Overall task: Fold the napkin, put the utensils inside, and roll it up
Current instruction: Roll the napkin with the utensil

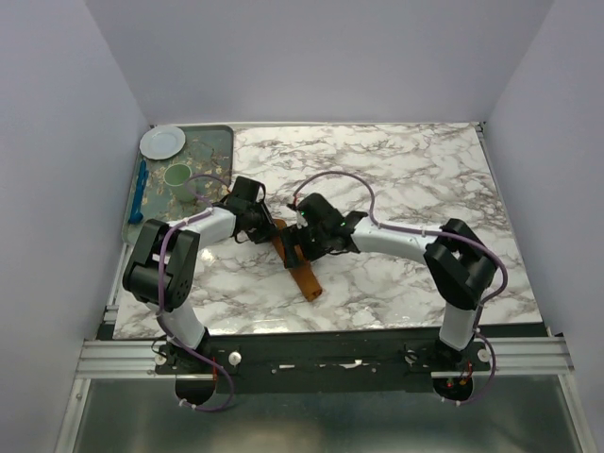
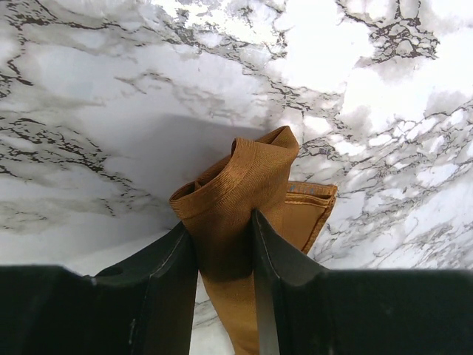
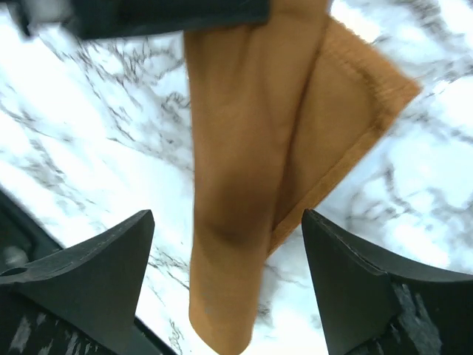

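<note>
Now, napkin [image 1: 300, 269]: rust-orange soft cloth, folded to a long narrow strip, lying near the middle of the table.
left gripper [image 2: 220, 220]: black fingers closed narrow on one bunched end of the napkin, holding it.
right gripper [image 3: 227, 214]: jaws wide, one finger at each side of the strip, not touching.
table [image 1: 425, 170]: white marble-pattern top, grey veins.
tray [image 1: 219, 142]: grey-green, far left corner, with a white round plate [image 1: 163, 142], a pale green cup [image 1: 177, 177] and a blue utensil [image 1: 140, 189].
</note>
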Available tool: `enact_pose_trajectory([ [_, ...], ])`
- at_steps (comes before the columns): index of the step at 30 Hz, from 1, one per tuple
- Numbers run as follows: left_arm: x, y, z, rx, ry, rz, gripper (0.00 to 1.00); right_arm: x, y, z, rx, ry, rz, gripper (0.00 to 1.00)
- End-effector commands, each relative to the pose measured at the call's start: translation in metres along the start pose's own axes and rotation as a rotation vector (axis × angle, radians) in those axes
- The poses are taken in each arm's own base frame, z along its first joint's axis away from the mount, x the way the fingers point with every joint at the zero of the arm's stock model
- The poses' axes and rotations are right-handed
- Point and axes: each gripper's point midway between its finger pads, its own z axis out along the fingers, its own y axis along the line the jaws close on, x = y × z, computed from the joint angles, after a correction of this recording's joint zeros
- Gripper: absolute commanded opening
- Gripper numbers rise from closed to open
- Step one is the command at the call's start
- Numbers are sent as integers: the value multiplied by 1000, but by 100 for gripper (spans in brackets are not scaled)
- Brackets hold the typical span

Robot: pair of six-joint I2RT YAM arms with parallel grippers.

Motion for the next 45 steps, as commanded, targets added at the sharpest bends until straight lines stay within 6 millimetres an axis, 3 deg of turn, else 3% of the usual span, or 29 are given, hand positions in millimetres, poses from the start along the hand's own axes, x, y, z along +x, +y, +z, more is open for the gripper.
enact_pose_trajectory([
  [1,23,28,5,-80,64,0,39,0,-25,-14,447,-86,-183,92],
  [5,24,31,8,-73,81,-16,38,-9,-6,-11,580,-157,-316,94],
  [12,26,35,10,-56,106,-54,39,1,-3,21,620,-110,-432,91],
  [18,26,32,7,-43,108,-57,39,10,-8,32,604,-105,-431,77],
  [22,25,32,6,-36,105,-54,41,16,-11,34,570,-87,-409,56],
  [26,16,32,1,-20,71,-45,48,27,-11,37,444,-51,-331,40],
  [28,12,32,-2,-13,58,-39,54,22,-9,36,376,-60,-299,31],
  [32,1,26,-12,16,27,-35,63,34,-3,41,172,18,-196,23],
  [37,-4,27,-27,5,-15,-9,75,28,-10,39,-48,35,-28,20],
  [41,-2,21,-32,29,-13,-11,80,35,-3,37,-291,107,96,20],
  [43,-2,16,-32,46,-6,-20,81,26,-10,36,-359,92,166,18],
  [45,-1,11,-29,52,-2,-13,82,31,-14,37,-422,130,233,18],
])
